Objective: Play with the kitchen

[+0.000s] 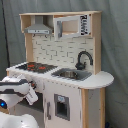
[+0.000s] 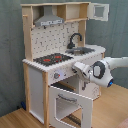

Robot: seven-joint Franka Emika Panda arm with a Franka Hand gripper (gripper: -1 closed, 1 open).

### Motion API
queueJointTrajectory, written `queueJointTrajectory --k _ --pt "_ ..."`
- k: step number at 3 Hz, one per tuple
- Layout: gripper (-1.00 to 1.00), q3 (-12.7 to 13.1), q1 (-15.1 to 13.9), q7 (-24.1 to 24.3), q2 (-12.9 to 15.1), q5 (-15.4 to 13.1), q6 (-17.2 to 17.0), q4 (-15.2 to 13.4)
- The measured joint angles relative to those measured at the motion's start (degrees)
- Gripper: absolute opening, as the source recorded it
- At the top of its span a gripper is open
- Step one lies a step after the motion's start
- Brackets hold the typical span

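Note:
The kitchen [image 1: 62,50] [image 2: 50,37] is a tall white and light-wood toy set with a black-red hob [image 1: 35,66] [image 2: 52,59]. It also has a steel sink [image 1: 70,74] [image 2: 84,51], a black faucet [image 1: 83,59] [image 2: 75,39] and a grey hood [image 1: 39,27] [image 2: 50,19]. Its oven door [image 2: 70,96] hangs open, swung out sideways. My gripper [image 1: 31,94] [image 2: 80,70] is at the front panel just under the counter edge, right of a knob [image 2: 56,76] in the second exterior view. The white arm [image 2: 107,67] reaches in from the second exterior view's right.
An upper cabinet door [image 2: 100,11] stands swung open at the top right in the second exterior view. A grey curtain [image 1: 117,45] hangs behind the kitchen. Wooden flooring [image 2: 15,117] surrounds it. My white arm base [image 1: 15,120] fills the first exterior view's lower left.

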Motion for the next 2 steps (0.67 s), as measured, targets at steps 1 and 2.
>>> queueJointTrajectory --k 1,2 --pt "-1.0 0.03 0.0 -5.86 -0.01 0.0 0.0 -0.06" --pt "-1.0 0.05 0.0 -12.1 -0.03 0.0 0.0 -0.12"
